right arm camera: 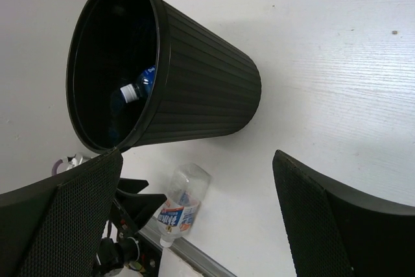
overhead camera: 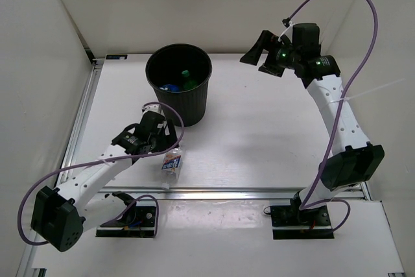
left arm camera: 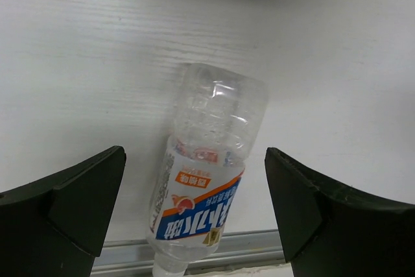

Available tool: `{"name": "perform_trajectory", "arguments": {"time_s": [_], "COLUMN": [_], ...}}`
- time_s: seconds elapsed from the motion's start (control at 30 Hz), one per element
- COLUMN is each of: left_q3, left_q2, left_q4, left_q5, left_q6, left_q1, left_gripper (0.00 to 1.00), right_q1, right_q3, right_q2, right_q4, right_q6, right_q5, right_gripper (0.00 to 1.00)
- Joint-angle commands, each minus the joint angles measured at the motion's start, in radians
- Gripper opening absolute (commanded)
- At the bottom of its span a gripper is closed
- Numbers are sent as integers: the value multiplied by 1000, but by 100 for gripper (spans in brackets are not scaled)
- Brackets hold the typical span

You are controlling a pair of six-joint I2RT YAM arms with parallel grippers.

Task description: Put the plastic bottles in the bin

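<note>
Left arm was bent low beside bin, left gripper wide open and empty over the bottle lying near the table front rail. Right arm was raised, right gripper wide open, empty. Green bottle sat in bin. White walls around.

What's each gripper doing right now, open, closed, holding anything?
Left gripper: open, holding nothing; the labelled bottle lies below it.
Right gripper: open, holding nothing.

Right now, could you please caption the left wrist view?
Open left gripper poised over a clear plastic bottle with blue-and-white label lying on white table.
</note>
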Motion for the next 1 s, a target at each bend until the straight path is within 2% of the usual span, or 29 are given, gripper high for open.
{"name": "perform_trajectory", "arguments": {"time_s": [0.0, 0.47, 0.5, 0.6, 0.63, 0.7, 0.83, 0.93, 0.97], "left_q3": [-21, -62, -62, -33, -1, 36, 206, 445, 575], "left_q2": [7, 202, 212, 210, 169, 113, 15, 30, 44], "left_q4": [68, 100, 100, 74, 59, 31, -72, -195, -222], "left_q5": [27, 109, 109, 94, 78, 52, 8, -2, -2], "left_q6": [14, 34, 34, 48, 30, 7, -3, 22, 22], "left_q1": [-11, -82, -91, -91, -91, -91, -91, -91, -91], "left_gripper": [100, 100, 99, 86, 82, 79, 75, 71, 71], "right_q1": [4, 4, 4, 4, 4, 4, 4, 4, 4], "right_q3": [-2, -48, -57, -66, -66, -79, -97, -106, -115], "right_q2": [-18, -56, -56, -65, -76, -76, -85, -95, -95], "right_q4": [31, 21, 21, 21, 21, 12, 12, 12, 12], "right_q6": [-22, -40, -40, -40, -40, -49, -49, -49, -49], "right_q5": [-21, -12, -12, -2, 7, 7, 19, 19, 19], "right_gripper": [100, 100, 100, 100, 100, 100, 100, 100, 100]}}
